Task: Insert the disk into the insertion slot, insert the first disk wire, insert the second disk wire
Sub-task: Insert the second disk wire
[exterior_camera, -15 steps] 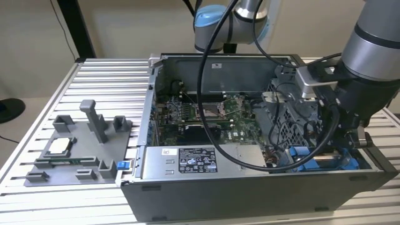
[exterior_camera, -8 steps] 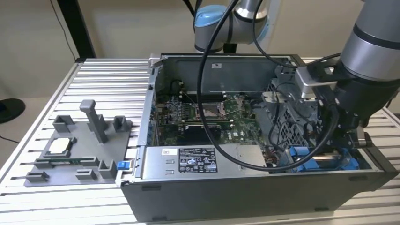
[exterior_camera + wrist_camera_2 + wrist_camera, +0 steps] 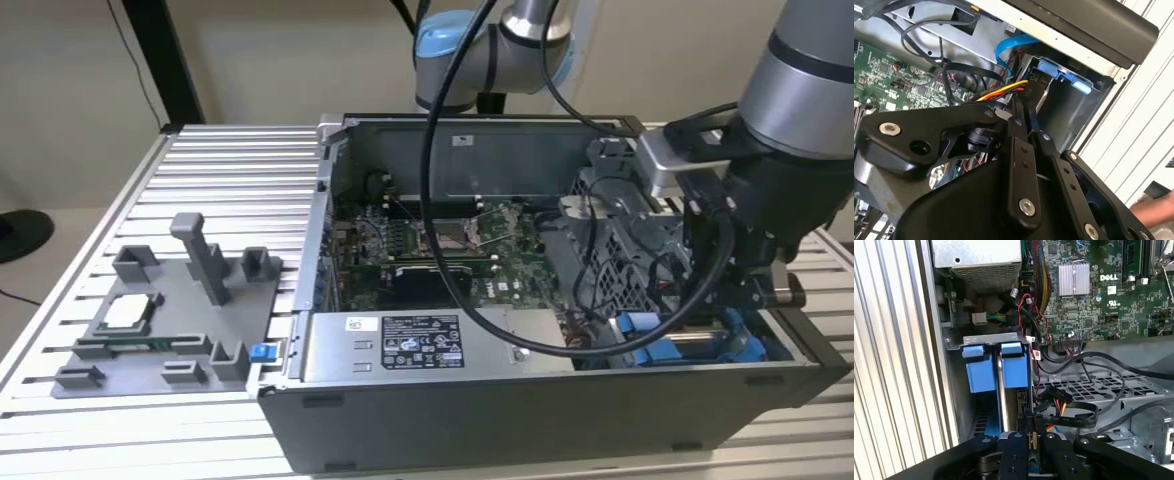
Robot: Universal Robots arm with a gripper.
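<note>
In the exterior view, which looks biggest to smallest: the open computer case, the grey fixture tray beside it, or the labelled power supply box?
Largest to smallest as they look in the exterior view:
1. The computer case.
2. The fixture tray, lying on the table.
3. The power supply box, inside the case.
The tray and box are close; the box's far end is partly hidden.

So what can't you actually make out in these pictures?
- Disk: whether it sits in the slot; in the first wrist view the blue tabs and the gripper cover the bay.
- What the gripper pinches: in the second wrist view its fingers meet, but their tips run behind the wires.
- Slot in the exterior view: the arm blocks it.
</note>
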